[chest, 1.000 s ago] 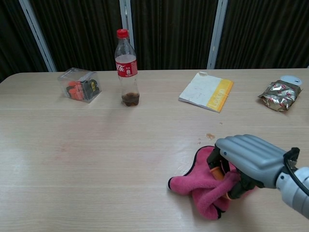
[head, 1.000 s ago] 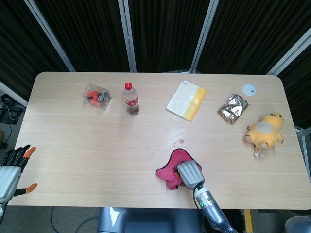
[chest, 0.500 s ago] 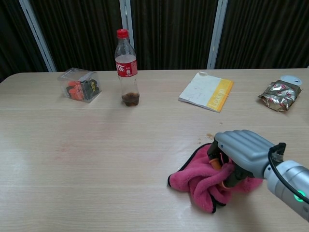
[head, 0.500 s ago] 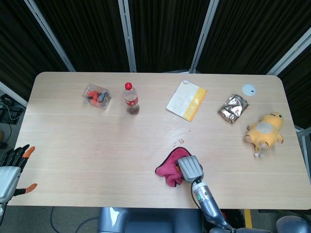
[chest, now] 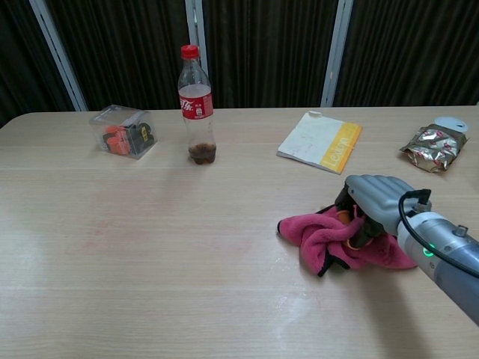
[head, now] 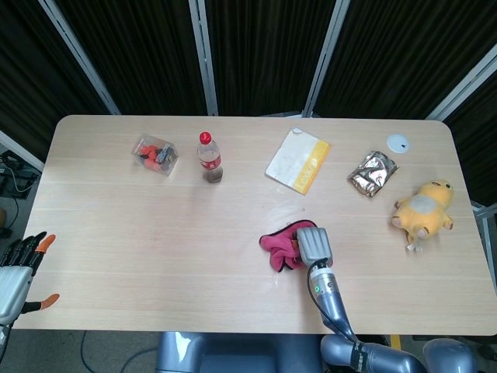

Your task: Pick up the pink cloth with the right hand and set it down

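Note:
The pink cloth (head: 281,247) (chest: 322,238) is bunched up near the middle of the wooden table (head: 140,233), right of centre. My right hand (head: 312,243) (chest: 372,203) grips its right side from above, fingers curled into the folds. The cloth's lower folds touch the tabletop. My left hand (head: 17,272) hangs off the table's front left corner, fingers apart and holding nothing; the chest view does not show it.
A cola bottle (head: 209,158) (chest: 196,105) and a clear box of small items (head: 155,154) (chest: 124,132) stand at the back left. A white-and-yellow booklet (head: 298,160) (chest: 320,140), a foil snack pack (head: 373,173) (chest: 434,146), a white disc (head: 397,142) and a yellow plush toy (head: 423,207) lie to the right.
My right hand has carried the pink cloth away from the front edge, farther onto the table and slightly right. The left hand has not moved.

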`<state>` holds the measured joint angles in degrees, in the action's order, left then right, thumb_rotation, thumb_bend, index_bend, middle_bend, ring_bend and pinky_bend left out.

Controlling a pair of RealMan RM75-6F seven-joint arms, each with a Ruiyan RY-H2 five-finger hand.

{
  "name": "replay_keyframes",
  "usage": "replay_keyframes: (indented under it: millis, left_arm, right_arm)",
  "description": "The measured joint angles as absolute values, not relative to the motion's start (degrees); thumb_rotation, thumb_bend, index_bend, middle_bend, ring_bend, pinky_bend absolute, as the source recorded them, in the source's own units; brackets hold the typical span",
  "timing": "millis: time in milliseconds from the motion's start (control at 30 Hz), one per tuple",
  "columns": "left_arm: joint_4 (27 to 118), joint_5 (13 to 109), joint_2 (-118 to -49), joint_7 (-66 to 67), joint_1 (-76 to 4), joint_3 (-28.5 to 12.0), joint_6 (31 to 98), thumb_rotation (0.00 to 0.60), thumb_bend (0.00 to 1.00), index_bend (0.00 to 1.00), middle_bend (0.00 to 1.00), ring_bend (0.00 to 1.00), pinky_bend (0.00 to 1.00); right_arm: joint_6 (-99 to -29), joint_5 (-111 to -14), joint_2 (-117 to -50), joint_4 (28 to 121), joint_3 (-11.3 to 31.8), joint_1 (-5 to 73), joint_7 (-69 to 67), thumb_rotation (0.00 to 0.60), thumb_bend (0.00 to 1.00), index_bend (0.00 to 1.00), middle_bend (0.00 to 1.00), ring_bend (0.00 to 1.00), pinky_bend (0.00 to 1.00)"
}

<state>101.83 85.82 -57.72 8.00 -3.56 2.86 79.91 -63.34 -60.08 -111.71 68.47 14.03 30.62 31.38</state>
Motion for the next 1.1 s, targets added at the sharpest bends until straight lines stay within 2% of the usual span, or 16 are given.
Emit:
replay_keyframes:
  millis: [467,633,900,1100]
  left_arm:
    - [101.72,85.87,-58.10,7.72,-3.43,2.70,80.35,0.600,0.00,0.03,0.00,0.00,0.00]
    - [101.64,86.24,-58.05,7.44,-3.42,2.77,80.47,0.600,0.00,0.03,0.00,0.00,0.00]
    - [101.71,86.61,-58.08,7.56,-3.43,2.99,80.40,0.600,0.00,0.03,0.00,0.00,0.00]
    - [101.23,87.27,-58.40,7.92,-3.36,2.93,81.03,0.600,0.00,0.03,0.00,0.00,0.00]
  right_arm:
    - [-63.56,-56.03,-113.90,59.42,21.77,34.22,28.43,0.600,0.30,0.76,0.64,0.52,0.71]
    - [-63.94,-55.26,-112.49,57.82,22.77,34.53,27.60,0.600,0.30,0.76,0.64,0.52,0.71]
    - [-66.10,-54.98,-109.75,58.60,23.52,33.43,26.23,0.600,0.30,0.76,0.64,0.52,0.71]
    - [-68.69,-56.59,-106.12,64.40,23.49,31.94,24.82,0.600,0.30,0.76,0.64,0.52,0.71]
